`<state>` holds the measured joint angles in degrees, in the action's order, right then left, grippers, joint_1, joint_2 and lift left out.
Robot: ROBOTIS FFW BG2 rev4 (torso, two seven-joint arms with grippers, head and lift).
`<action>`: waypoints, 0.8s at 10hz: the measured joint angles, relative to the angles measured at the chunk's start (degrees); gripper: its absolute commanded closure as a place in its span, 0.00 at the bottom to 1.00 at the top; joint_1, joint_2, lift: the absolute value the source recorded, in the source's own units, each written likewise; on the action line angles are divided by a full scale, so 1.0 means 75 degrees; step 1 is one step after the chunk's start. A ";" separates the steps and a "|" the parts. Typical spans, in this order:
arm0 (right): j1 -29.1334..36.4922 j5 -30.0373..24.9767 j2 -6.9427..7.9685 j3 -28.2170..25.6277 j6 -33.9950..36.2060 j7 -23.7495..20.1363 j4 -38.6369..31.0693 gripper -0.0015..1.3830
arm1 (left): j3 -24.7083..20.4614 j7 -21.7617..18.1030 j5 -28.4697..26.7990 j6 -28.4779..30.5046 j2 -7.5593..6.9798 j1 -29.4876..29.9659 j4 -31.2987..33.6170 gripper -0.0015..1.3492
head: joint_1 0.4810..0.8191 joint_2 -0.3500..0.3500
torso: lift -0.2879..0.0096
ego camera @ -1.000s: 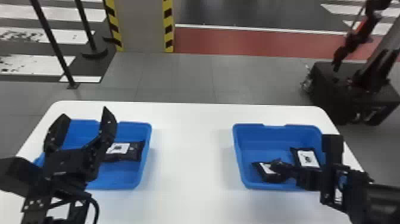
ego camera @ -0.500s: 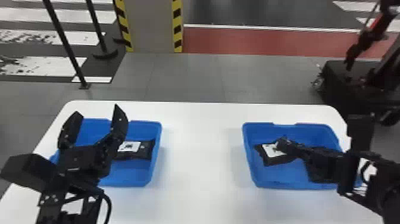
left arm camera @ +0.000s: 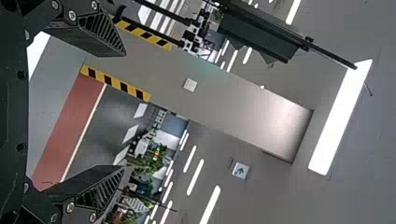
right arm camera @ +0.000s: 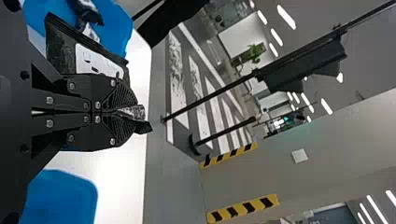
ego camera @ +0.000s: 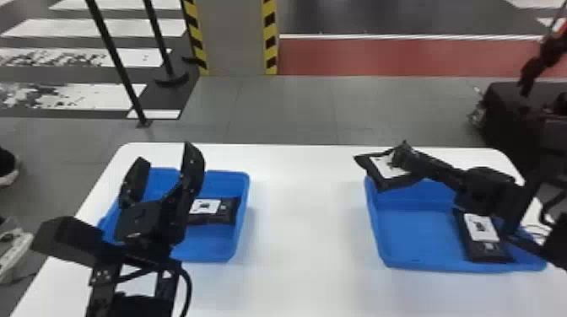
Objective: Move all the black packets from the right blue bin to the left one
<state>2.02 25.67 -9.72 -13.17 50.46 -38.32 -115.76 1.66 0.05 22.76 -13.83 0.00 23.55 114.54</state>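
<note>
- Step: lift-out; R gripper (ego camera: pixel 404 147) clamped on pkt (ego camera: pixel 382 165), R bin (ego camera: pixel 373 219) below it.
- L gripper (ego camera: pixel 165 152): spread wide.
- Next: traverse to L bin (ego camera: pixel 242 210), left of R gripper; lower, release.

A hazard-striped pillar (ego camera: pixel 234 38) and crosswalk markings (ego camera: pixel 63 28) suggest an industrial hall.
</note>
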 measured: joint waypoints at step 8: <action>-0.2281 0.1259 0.0211 0.1624 -0.1516 -0.1980 0.3554 0.86 | 0.1210 -0.0066 0.2340 0.2655 -0.0368 -0.0207 0.1652 0.13 | 0.45 0.56 | 0.60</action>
<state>-15.09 35.12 -8.14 -0.99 39.09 -53.17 -89.10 10.74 -0.45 40.31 6.09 -2.76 22.00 126.93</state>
